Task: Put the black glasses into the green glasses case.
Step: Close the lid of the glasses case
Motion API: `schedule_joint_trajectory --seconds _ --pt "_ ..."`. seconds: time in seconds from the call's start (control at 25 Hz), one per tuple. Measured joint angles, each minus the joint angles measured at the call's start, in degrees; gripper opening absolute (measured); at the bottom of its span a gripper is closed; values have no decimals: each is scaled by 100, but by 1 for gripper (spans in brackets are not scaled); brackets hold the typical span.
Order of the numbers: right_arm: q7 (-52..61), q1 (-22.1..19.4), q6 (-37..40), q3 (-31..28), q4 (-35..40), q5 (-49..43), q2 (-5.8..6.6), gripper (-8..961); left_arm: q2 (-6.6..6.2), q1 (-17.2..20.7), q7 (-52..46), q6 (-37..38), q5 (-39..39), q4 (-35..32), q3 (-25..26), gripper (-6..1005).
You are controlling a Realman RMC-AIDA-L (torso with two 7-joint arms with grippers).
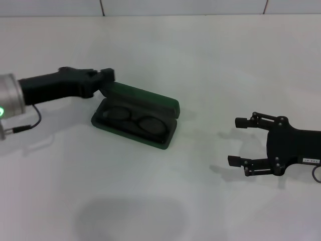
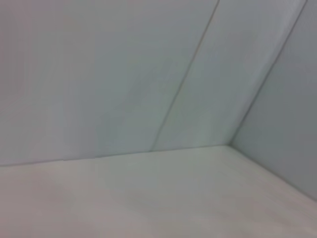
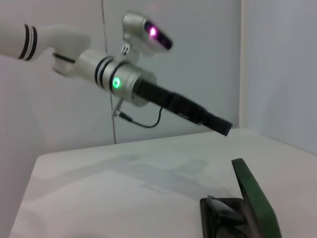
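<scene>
Black glasses lying inside open green glasses case on the white surface. Left gripper at the lid's far end, fingers shut, perhaps touching. Right gripper well apart, fingers released.

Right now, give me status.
Left gripper at lid of green glasses case. Right gripper open, apart. Black glasses inside. Nothing in the way.

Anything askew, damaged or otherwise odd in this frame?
Nothing stands out. The black glasses lie flat inside the open green glasses case; the left gripper is at the lid's corner, and the right gripper rests open, apart from the case.
</scene>
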State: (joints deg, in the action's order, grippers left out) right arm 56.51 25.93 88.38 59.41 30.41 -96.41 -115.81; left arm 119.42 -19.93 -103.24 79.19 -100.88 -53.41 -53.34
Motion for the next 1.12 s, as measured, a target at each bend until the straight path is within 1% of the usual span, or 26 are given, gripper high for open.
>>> schedule_joint_trajectory --seconds 0.12,0.24,0.28,0.52,0.76,1.12 --pt "0 0 -6 0 -2 0 -2 890 43 -171 -721 -194 -301 -295 -150 1" --pt "1 0 -6 0 -2 -1 -3 890 74 -167 -1045 -634 -251 -516 -503 -1" --pt "1 -1 -6 0 -1 -1 -3 890 71 -156 -1178 -938 -229 -596 -793 -1" --pt "1 -1 -6 0 -1 -1 4 890 67 -100 -1496 -2204 -262 -782 -1987 0" --pt "1 -6 -10 0 0 -1 15 890 68 -48 -1675 -3284 -270 -906 -2959 0" --pt "-4 -6 -20 1 1 -1 20 890 62 23 -2082 -4311 -285 -801 -3681 -1"
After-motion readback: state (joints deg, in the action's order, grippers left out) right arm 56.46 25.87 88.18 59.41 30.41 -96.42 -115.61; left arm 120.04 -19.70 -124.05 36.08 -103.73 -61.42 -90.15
